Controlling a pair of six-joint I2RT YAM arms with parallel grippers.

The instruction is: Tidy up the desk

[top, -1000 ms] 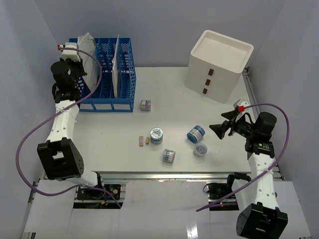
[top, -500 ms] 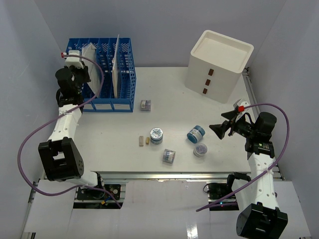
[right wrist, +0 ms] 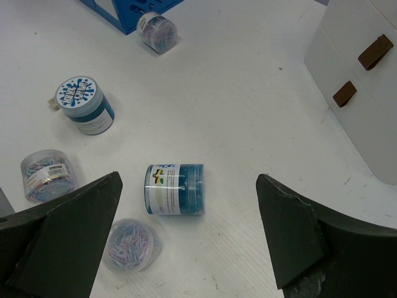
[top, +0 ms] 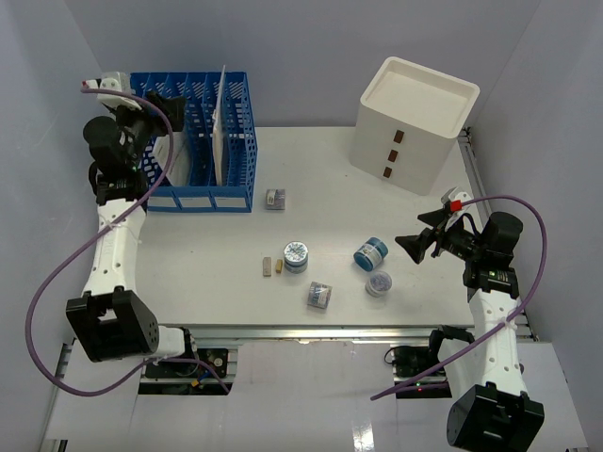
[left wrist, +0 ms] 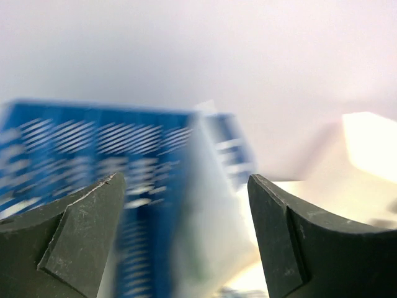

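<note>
The desk (top: 320, 179) is a white tabletop with loose items on it. My left gripper (top: 166, 104) hangs open above the left end of the blue file rack (top: 203, 141), holding nothing. Its wrist view is blurred: between the open gripper (left wrist: 185, 181) show the rack (left wrist: 93, 143) and a white sheet (left wrist: 208, 205) standing in it. My right gripper (top: 403, 244) is open above the desk's right side, holding nothing. In its wrist view a blue jar (right wrist: 175, 189) lies on its side below the gripper (right wrist: 188, 180), with a clear tub of paper clips (right wrist: 131, 243) beside it.
A white drawer box (top: 413, 122) stands at the back right. A jar with a blue-and-white lid (top: 296, 255), a clear tub (top: 319, 296), a small tub (top: 275, 199) and two small tan pieces (top: 272, 267) lie mid-desk. A metal rail (top: 311, 331) runs along the near edge.
My left gripper has opened and let go of the white sheet at the rack's left end, then pulled up. The right arm has not moved.
</note>
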